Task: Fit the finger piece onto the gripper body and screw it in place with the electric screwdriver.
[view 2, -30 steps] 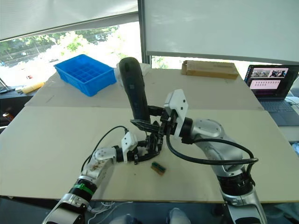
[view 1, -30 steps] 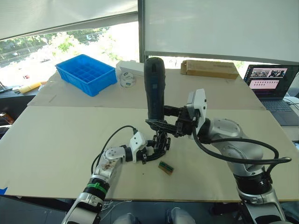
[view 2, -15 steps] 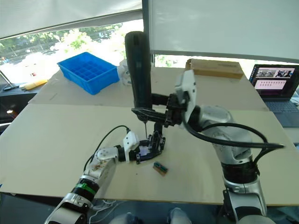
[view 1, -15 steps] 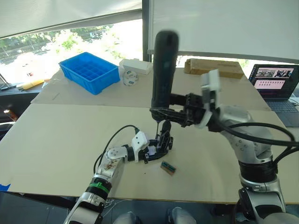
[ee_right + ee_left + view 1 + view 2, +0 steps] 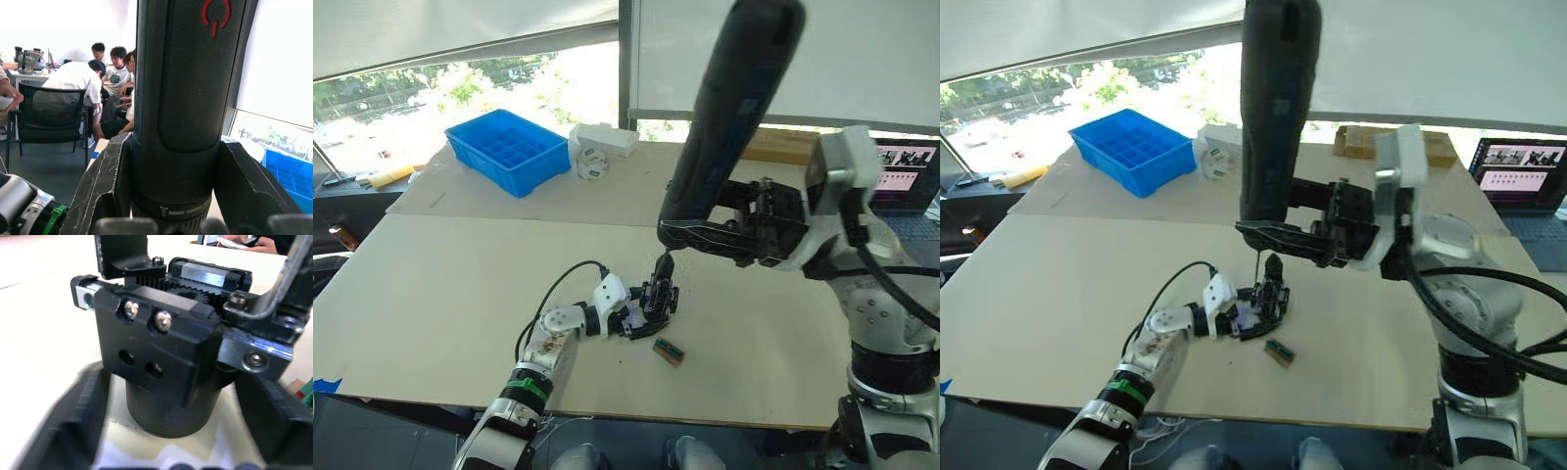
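Two grippers at work: the right one holds the tool, while the left one is letting go of the body.
Left gripper point(image 5: 628, 315): fingers opening around the round base of the gripper body point(image 5: 1266, 299), which stands upright on the table.
Right gripper point(image 5: 1278, 235): clamped tight on the lower end of the electric screwdriver point(image 5: 1273, 108), held nearly upright with a slight lean, thin bit pointing down just above the gripper body.
Finger piece: a pointed black finger rises from the gripper body below the bit; whether this is the piece being fastened cannot be told.
Screws: two bright screw heads point(image 5: 146, 316) show on the body's face in the left wrist view.
Nearby: a small green-and-brown block point(image 5: 668, 351) lies just near-right of the body, off the bit's path.
Far side: blue bin point(image 5: 509, 152), white box point(image 5: 605, 139), cardboard box point(image 5: 1361, 142) and laptop point(image 5: 1523, 181), all well apart.
In the way: nothing stands between bit and body.
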`<state>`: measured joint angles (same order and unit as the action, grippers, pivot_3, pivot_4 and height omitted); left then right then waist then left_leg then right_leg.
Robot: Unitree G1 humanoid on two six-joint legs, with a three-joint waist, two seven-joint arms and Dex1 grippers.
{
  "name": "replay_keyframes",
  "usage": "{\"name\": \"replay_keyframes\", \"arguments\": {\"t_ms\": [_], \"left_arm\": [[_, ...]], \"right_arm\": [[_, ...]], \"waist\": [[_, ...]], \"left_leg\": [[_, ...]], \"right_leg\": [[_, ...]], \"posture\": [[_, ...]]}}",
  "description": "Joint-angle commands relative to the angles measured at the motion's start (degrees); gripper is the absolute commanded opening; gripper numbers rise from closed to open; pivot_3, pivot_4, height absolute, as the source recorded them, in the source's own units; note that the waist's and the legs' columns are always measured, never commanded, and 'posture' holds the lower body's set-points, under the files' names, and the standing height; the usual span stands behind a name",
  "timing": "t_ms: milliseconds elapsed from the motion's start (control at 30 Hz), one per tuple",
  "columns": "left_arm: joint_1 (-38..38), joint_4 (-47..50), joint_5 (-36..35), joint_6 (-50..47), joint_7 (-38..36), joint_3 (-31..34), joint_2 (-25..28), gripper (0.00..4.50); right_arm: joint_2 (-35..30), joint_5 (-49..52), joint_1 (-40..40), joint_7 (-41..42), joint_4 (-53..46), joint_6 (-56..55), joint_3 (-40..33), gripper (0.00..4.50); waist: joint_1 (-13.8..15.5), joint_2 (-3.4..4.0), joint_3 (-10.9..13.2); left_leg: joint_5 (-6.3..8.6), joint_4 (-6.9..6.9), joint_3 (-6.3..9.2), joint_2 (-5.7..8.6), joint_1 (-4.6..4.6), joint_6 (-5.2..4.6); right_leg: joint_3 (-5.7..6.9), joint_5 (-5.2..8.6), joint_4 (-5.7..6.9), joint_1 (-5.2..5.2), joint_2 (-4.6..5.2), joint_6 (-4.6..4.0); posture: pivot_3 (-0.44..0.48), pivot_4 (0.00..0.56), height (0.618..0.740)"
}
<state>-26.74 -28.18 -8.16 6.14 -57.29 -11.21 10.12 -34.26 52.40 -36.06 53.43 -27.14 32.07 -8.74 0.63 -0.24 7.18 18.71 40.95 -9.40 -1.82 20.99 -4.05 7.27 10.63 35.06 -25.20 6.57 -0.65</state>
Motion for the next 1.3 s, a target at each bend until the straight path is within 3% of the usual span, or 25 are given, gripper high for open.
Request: {"name": "replay_keyframes", "arguments": {"t_ms": [33,200,333,467,733,867,1033,1300], "left_arm": [[2.4,0.6,-0.6,-1.8,-0.8,1.1,2.8,4.48],[6.5,7.0,-4.3,-3.6,-4.6,4.4,10.1,4.48],[9.8,11.4,-10.7,-8.4,-9.6,7.9,15.5,4.48],[13.6,12.5,-15.2,-7.6,-17.5,13.3,23.9,4.48],[15.4,8.8,-17.3,-1.7,-25.7,20.0,32.2,4.48],[15.5,10.5,-18.2,-2.4,-27.5,19.5,32.1,4.48],[17.4,21.1,-19.6,-5.1,-27.3,16.0,29.6,4.48],[16.1,27.0,-13.6,-6.3,-22.1,5.0,22.5,4.48]], "right_arm": [[-2.1,4.9,-0.1,-1.9,-3.0,0.9,-4.8,1.9],[-7.4,9.8,3.3,-5.8,-5.4,3.5,-11.5,1.9],[-11.0,6.8,10.6,-3.5,-7.4,1.0,-15.1,1.9],[-10.7,1.5,21.3,-1.7,-8.5,-3.6,-20.3,1.9],[-8.4,-5.8,43.7,6.9,-8.0,-11.5,-26.9,1.9],[-7.0,-6.6,43.5,5.6,-8.7,-13.6,-24.5,1.9],[-5.2,-5.0,38.5,0.5,-13.0,-12.2,-17.4,1.9],[-1.0,-6.6,30.4,-6.0,-17.1,-11.7,-3.4,1.9]], "waist": [[-0.2,0.0,0.0],[-1.4,-0.01,0.0],[-1.5,0.04,0.1],[-1.3,0.0,0.2],[0.2,-0.01,0.3],[-0.1,-0.02,0.5],[-0.3,-0.04,0.6],[0.1,-0.03,0.6]], "left_leg": [[0.0,0.0,0.01,-0.01,0.0,0.0],[-0.08,-0.1,0.01,-0.1,0.01,0.14],[-0.14,-0.2,0.03,-0.17,0.02,0.26],[-0.14,-0.19,0.02,-0.17,0.13,0.26],[-0.07,-0.16,-0.04,-0.01,0.27,0.15],[-0.07,-0.14,-0.1,0.0,0.25,0.15],[-0.09,-0.16,-0.1,-0.04,0.24,0.22],[-0.14,-0.14,-0.2,0.02,0.27,0.29]], "right_leg": [[0.0,-0.01,0.0,0.0,0.0,-0.02],[-0.07,0.01,0.02,-0.1,-0.07,-0.15],[-0.11,0.08,0.04,-0.17,-0.13,-0.27],[-0.09,0.1,0.02,-0.26,-0.17,-0.23],[-0.06,0.23,0.0,-0.36,-0.29,0.05],[-0.1,0.26,-0.01,-0.38,-0.26,0.13],[-0.21,0.2,0.06,-0.49,-0.16,0.0],[-0.18,0.19,0.1,-0.53,-0.52,-0.09]], "posture": [[0.0,0.15,0.74],[0.0,0.15,0.74],[0.0,0.15,0.74],[0.0,0.15,0.74],[0.0,0.15,0.74],[0.0,0.15,0.74],[0.0,0.15,0.74],[0.0,0.15,0.74]]}}
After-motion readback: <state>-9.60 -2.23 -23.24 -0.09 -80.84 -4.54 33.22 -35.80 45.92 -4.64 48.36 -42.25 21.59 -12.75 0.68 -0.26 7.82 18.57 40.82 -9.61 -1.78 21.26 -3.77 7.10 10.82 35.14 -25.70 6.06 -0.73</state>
